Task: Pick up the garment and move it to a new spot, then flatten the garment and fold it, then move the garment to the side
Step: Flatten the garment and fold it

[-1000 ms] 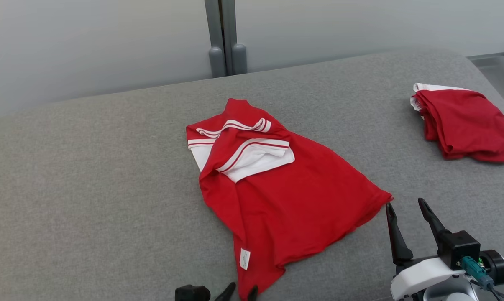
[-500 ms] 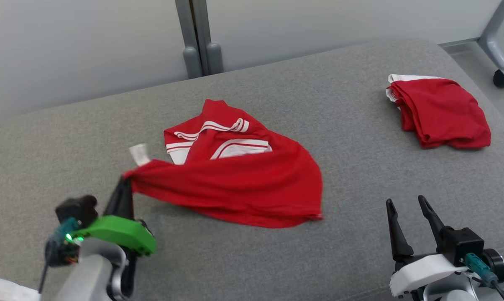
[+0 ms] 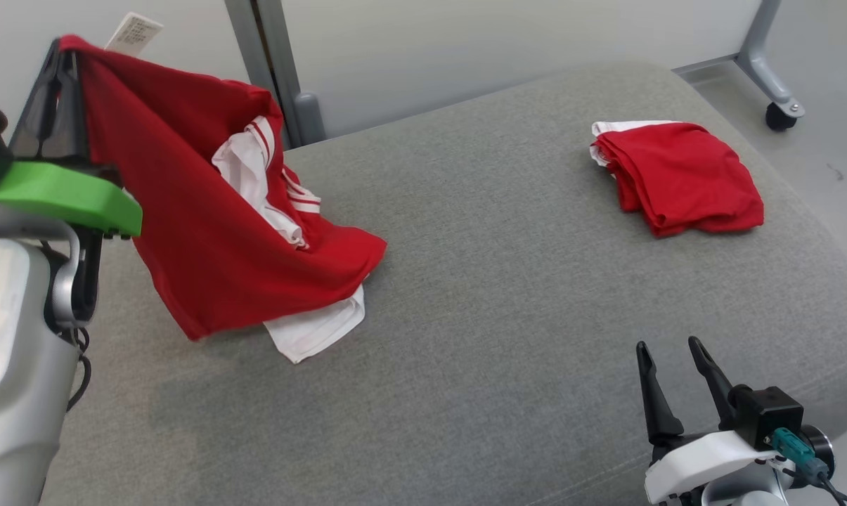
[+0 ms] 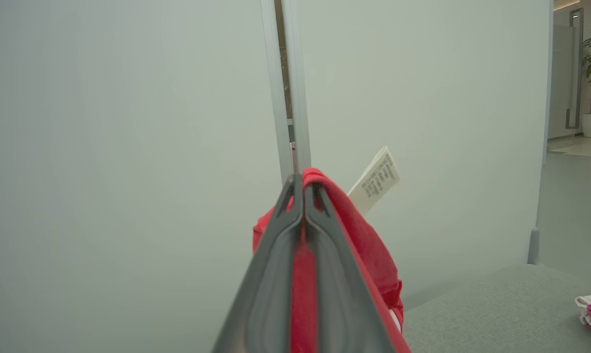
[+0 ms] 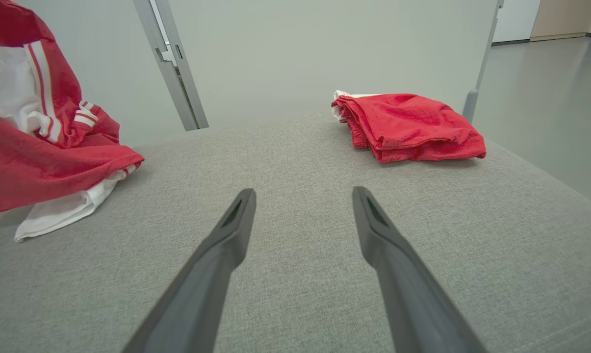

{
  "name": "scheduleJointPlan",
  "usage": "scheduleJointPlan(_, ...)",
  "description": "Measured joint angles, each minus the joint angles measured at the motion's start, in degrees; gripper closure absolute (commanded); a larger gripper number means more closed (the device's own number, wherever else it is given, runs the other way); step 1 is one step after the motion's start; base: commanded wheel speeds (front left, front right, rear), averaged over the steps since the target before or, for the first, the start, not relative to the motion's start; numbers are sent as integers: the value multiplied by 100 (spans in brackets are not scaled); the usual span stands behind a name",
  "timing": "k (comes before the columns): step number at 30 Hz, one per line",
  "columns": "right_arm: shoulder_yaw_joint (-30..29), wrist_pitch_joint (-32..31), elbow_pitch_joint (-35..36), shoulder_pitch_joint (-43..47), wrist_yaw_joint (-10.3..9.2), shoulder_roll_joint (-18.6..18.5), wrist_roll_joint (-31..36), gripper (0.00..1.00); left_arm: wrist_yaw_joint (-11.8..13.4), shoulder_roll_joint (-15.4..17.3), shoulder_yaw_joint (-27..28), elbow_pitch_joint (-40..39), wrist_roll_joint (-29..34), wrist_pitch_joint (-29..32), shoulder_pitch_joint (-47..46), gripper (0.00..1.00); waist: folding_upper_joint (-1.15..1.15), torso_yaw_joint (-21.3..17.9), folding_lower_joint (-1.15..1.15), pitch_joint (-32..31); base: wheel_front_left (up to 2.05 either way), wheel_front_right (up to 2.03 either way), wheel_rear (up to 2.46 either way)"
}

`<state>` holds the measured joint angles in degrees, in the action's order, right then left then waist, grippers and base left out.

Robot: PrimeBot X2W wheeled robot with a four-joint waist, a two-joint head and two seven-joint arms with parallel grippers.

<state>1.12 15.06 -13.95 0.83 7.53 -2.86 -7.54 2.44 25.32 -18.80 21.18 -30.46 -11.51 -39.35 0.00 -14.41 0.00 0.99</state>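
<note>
**Left jaws.** Pressed together, pinching a corner of the garment (image 4: 369,245). Red cloth fills the seam between the fingers (image 4: 270,274) and folds over their tips. A white care tag (image 4: 376,179) stands up beside the tips, at 3 o'clock from them in the left wrist view.

**Garment, held item.** Red with white striped trim. In the head view it hangs from the pinch at upper left and slopes away toward 4 o'clock. Its long axis runs from the raised corner down to the trailing end. Most of the cloth is in the air. The low end, a red fold over a white panel, rests on the surface (image 3: 500,316).

**Right jaws.** Spread wide and holding nothing, the fingers (image 5: 217,255) low over bare surface and touching no cloth. In the head view the garment's resting end lies at about 10 o'clock from them, well apart. The left arm is the nearer one, being already on the cloth.

**Second garment** (image 3: 676,176). Red, folded, lying on the surface at about 12 o'clock from the right jaws. It is well apart from both arms and from the held item.

**Backdrop.** A pale partition with a grey post (image 3: 261,70) stands behind the surface, at 12 o'clock.

**Note on next move (judgement).** This looks like the pick-and-carry step. Because the trailing end is down, any sideways carry is likely to drag it unless the corner goes higher. Flattening would probably need the right jaws to cross toward 10 o'clock for a second corner.
</note>
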Motion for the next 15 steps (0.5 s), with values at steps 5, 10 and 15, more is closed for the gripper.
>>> scheduleJointPlan(5, -64, 0, -23, 23, 0, 1, -10, 0, -211, -113, -302, -189, 64, 227, -204, 100, 0, -180, 0, -48, 0, 0, 0)
scheduleJointPlan(10, -182, 1, -11, 113, 0, 1, 18, 0, -352, -430, -733, -824, -108, 497, 345, 100, 0, -208, 0, -89, 0, 0, 0)
scheduleJointPlan(15, -296, 1, 13, 144, 0, 0, 101, 0, -423, -786, -1361, -1798, -211, 693, 1253, 100, 0, -58, 0, -81, 0, 0, 0)
